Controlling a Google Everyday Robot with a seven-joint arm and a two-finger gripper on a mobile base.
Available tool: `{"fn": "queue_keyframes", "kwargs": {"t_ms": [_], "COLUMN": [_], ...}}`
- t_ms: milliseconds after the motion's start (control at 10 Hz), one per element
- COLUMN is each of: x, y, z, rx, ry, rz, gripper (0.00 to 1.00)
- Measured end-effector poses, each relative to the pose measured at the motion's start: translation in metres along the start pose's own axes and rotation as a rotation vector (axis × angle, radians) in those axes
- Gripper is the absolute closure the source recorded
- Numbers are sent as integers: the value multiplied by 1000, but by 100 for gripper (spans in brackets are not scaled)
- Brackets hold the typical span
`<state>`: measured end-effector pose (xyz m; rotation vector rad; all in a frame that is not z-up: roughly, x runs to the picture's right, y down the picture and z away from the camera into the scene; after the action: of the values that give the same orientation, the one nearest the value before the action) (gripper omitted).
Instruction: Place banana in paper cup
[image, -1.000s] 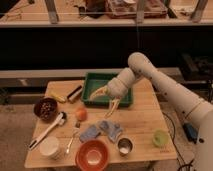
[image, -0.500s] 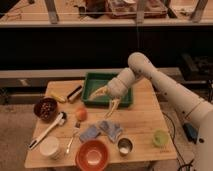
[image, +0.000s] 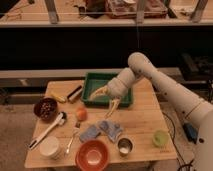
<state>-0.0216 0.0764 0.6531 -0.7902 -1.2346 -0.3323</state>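
Approach stage, by the look of things: nothing grasped, banana not yet lifted. At far left of the wooden table (image: 145, 112), a dark round bowl (image: 45, 108) of reddish bits and, below it, a long white-handled brush (image: 47, 131) lying on a slant. Lower left, near the front edge: the paper cup (image: 51, 147), short, wide, off-white, plain-sided, mouth up, probably thin-walled and light enough to tip if knocked. Upper left of the table, just right of the dark bowl: the banana (image: 58, 97), small, yellow, gently curved, smooth-skinned, lying flat, well apart from the cup. Further right, a round orange fruit (image: 81, 113) and a glossy orange bowl (image: 92, 155) at the front edge. Centre of frame: the gripper (image: 102, 104), hanging over the front rim of the green tray (image: 95, 81), jaws spread wide, holding nothing, well right of the banana. Right of that, a small shiny steel cup (image: 124, 146) and a light-green cup (image: 160, 137). Calls next for a swing left and down to the banana, jaws set across its short width, a gentle pinch on the soft skin, then a carry to lower left and a release over the cup's mouth.
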Motion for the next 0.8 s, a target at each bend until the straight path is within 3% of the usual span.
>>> {"fn": "queue_keyframes", "kwargs": {"t_ms": [200, 300, 500, 800], "x": [0, 0, 4, 20], "y": [1, 0, -1, -13], "z": [-1, -6, -22, -53], "rx": [5, 42, 204, 588], "ry": [3, 17, 66, 185], "rz": [2, 6, 38, 133], "gripper": [34, 34, 34, 34]}}
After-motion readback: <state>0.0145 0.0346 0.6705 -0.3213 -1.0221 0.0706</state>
